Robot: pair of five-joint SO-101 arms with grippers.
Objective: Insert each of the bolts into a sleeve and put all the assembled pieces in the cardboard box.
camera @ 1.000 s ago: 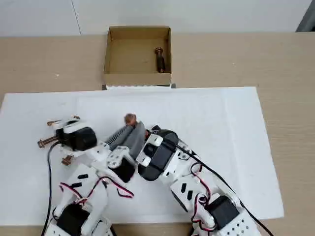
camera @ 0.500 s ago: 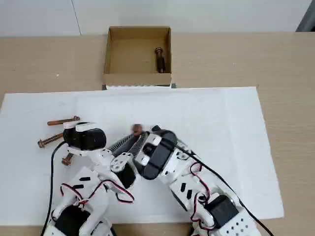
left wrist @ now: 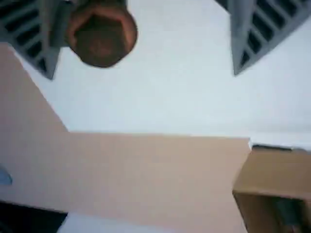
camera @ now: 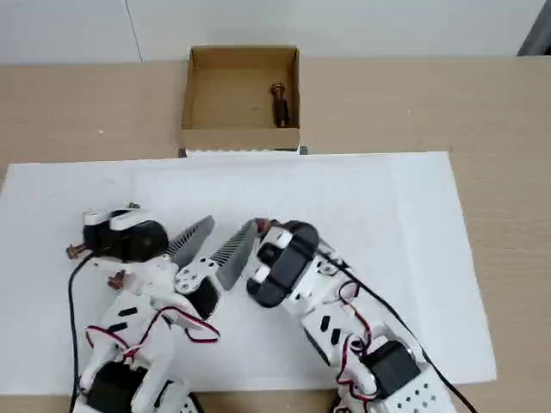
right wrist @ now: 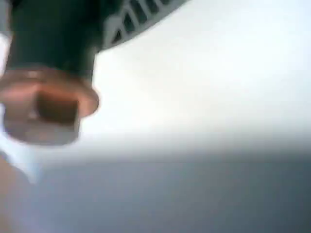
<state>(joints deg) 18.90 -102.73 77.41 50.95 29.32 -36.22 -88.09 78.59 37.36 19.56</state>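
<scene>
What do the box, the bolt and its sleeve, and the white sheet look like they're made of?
The box: plain brown cardboard, matte, with folded walls. The bolt: metal, likely copper-plated, by its reddish sheen. The sleeve: dark and dull, plastic or blackened metal; unclear. The sheet: flat, matte white, probably paper.

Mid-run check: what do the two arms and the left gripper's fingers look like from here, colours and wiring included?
Both the left arm and the right arm are built of white plastic links with black motor blocks at the joints. Loose red, white and black wires loop along each, plus a thin black cable. The left gripper has grey, tapering fingers with slotted, ribbed faces.
</scene>
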